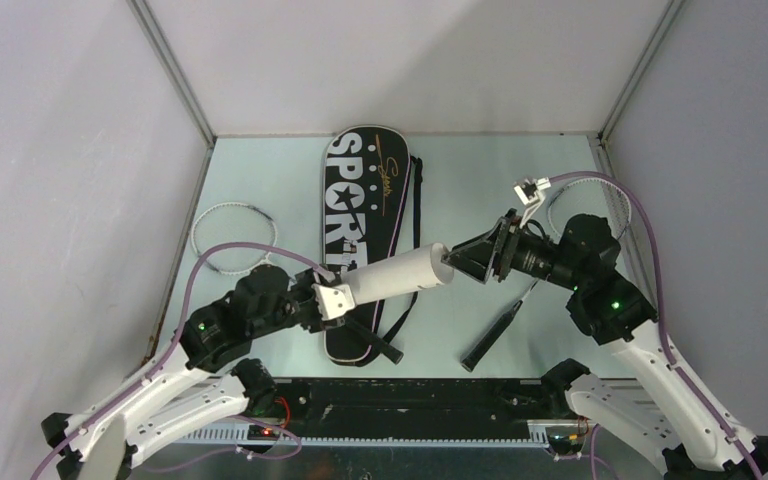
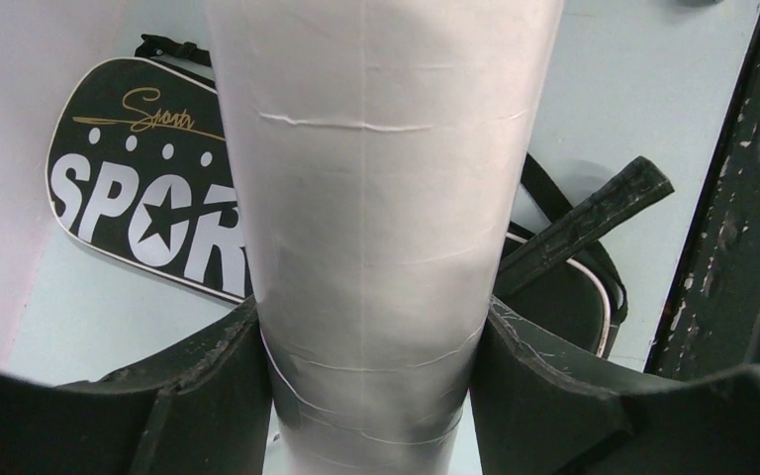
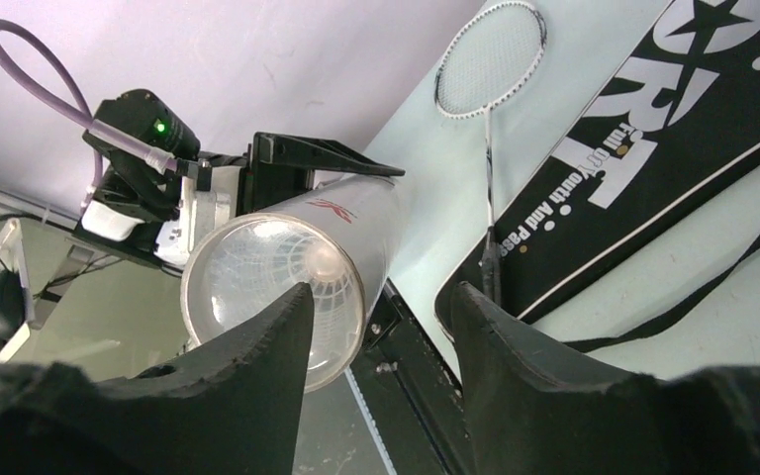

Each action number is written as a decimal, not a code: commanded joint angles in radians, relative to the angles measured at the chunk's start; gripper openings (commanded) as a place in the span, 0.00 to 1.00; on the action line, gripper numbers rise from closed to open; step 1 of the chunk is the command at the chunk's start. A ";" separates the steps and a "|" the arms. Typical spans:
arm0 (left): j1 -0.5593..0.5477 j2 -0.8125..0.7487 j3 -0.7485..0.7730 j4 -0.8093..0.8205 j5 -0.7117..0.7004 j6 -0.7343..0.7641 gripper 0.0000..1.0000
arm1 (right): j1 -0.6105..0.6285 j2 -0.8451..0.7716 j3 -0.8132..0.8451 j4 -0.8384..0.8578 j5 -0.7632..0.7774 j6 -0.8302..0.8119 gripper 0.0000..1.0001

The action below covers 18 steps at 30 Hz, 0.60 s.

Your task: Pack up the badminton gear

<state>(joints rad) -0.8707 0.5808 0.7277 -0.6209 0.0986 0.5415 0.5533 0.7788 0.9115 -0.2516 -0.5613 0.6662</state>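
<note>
White cardboard tube [image 1: 400,272] is held off the bench [image 1: 260,170] at the centre of the top view, above the black bag [image 1: 360,180]. The left pincer [image 1: 335,300] is clamped on its lower-left end. The right pincer [image 1: 457,262] sits at the tube's open mouth, jaws apart, nothing between them. A shuttlecock [image 3: 287,272] is seated just inside the mouth.

Step judged: loading shuttlecocks, near done. One racket [image 1: 232,237] at centre left and a second racket [image 1: 490,338] at lower right lie outside the bag.

Next calls for: right pincer backs straight off, tube turned upright.

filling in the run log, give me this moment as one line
left gripper: shut on long white cardboard tube, over black SPORT racket bag | right gripper: open at tube mouth | white feather shuttlecock: inside tube
</note>
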 commanded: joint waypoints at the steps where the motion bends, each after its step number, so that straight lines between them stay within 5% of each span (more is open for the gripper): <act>1: -0.010 -0.016 0.033 0.255 0.095 -0.067 0.35 | 0.009 -0.017 -0.021 0.003 0.037 0.034 0.61; 11: -0.011 0.063 0.072 0.299 -0.055 -0.344 0.35 | 0.000 -0.188 0.000 -0.043 0.269 -0.017 0.98; 18: -0.008 0.269 0.205 0.312 -0.234 -0.586 0.36 | -0.001 -0.252 -0.001 -0.134 0.371 -0.057 0.99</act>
<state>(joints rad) -0.8833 0.7601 0.8078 -0.4397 -0.0025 0.1551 0.5522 0.5442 0.9112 -0.3229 -0.2810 0.6548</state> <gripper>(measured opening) 0.635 0.991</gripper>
